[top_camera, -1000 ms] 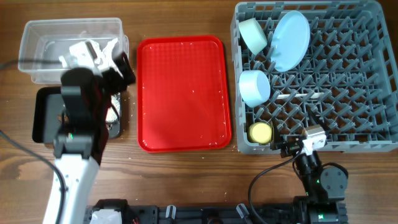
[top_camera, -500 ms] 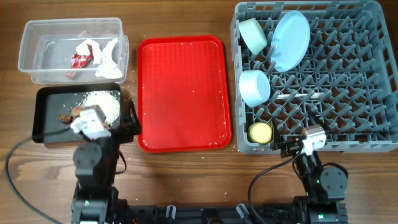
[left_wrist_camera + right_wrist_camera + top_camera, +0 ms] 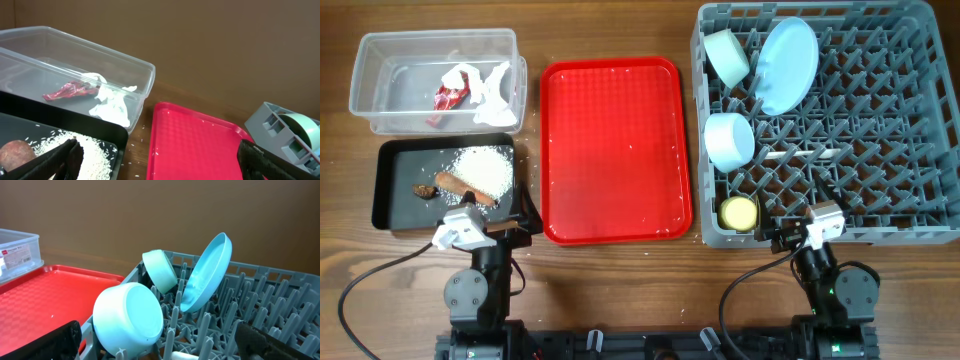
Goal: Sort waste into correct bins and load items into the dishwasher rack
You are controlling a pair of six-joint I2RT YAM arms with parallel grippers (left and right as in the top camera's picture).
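Clock set on the overhead view, 12 o'clock = far edge. At the near edge the left gripper [image 3: 159, 150] has its fingers [image 3: 60, 160] spread wide with nothing between them. The right gripper [image 3: 159, 330] is likewise released, parked just at 6 o'clock of the rack [image 3: 900, 235]. Bare wood of the table [image 3: 620, 290] runs along the near edge and at 9 o'clock of both bins. The black tray [image 3: 382, 200] lies just at 12 o'clock of the left arm. In it: carrot stick [image 3: 460, 187], long axis 10 to 4 o'clock; brown scrap [image 3: 424, 190] just at 9 o'clock of the stick; rice [image 3: 485, 168] heaped against the stick at 1 o'clock. The yellow cup [image 3: 738, 212] stands mouth down in the rack's near-left corner. The red serving tray [image 3: 615, 150] takes the middle, long axis 12 to 6, with a thin gap to the black tray on one side and to the rack on the other; a few stray grains lie on it. Farther into the rack: near bowl [image 3: 729, 139] tipped on its side; spoon [image 3: 800, 154] flat among the pegs, long axis 9 to 3; plate [image 3: 787, 63] on edge and leaning, long axis 1 to 7; far bowl [image 3: 727, 55] on its side just at 9 o'clock of the plate. All five sit in the rack's left half. The clear tub [image 3: 365, 60] lies just beside the black tray's far edge. It holds the red wrapper [image 3: 447, 96], long axis 1 to 7, and the white paper [image 3: 492, 85] at its 3 o'clock.
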